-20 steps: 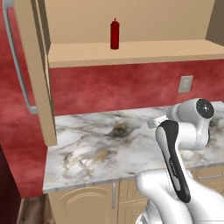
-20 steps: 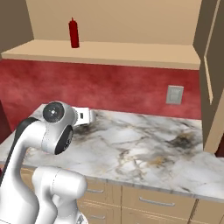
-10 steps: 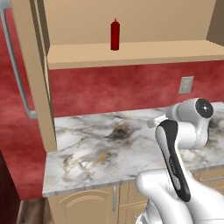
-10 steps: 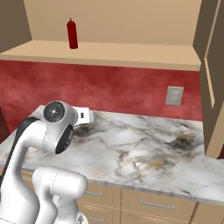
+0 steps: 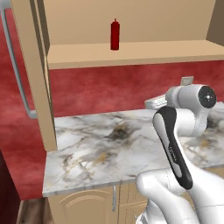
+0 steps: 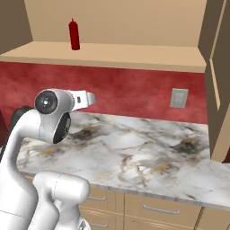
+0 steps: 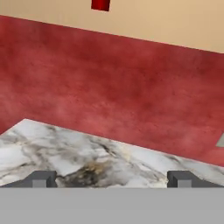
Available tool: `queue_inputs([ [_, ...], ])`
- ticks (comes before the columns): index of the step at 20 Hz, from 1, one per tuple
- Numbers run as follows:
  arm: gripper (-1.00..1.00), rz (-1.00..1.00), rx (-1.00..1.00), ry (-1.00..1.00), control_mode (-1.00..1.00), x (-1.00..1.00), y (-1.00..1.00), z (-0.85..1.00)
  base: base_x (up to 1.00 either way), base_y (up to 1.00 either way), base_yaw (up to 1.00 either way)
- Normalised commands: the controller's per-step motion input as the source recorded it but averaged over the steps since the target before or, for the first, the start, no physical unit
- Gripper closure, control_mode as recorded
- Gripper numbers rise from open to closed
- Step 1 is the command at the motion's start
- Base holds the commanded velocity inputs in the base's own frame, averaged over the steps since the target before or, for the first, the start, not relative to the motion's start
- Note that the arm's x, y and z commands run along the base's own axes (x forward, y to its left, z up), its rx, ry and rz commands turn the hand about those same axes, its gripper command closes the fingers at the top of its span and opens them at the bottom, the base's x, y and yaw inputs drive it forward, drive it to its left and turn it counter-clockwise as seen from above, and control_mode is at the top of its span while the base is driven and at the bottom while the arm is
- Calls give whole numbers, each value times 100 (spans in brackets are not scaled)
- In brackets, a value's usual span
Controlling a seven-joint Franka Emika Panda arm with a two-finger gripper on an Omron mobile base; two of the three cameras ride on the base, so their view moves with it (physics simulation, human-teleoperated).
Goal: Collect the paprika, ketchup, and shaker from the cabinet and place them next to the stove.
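Ketchup (image 5: 115, 34) upright on cabinet (image 5: 131, 52) shelf

Even, bright rendered light covers the scene, with no glare. Beneath the cabinet (image 5: 131, 52) shelf the red wall darkens slightly; the open door's inner face is shaded in the right base view. The ketchup (image 5: 115, 35) casts only a faint shadow at its foot. Every picture is soft and pixelated, the hand view blurriest, and straight edges stay straight
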Motion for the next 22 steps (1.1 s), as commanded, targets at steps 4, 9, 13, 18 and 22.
queue_inputs([
  [4,-100,-1,0,-6,-100,-2,33,99,0,0,0],
  [9,-100,-8,0,0,-100,-27,38,96,0,0,0],
  [13,-100,-8,0,-1,-100,-5,40,69,0,0,0],
  [18,-100,-2,2,-14,-100,0,28,34,0,0,0],
  [22,-100,0,7,-17,-100,-7,8,36,0,0,0],
])
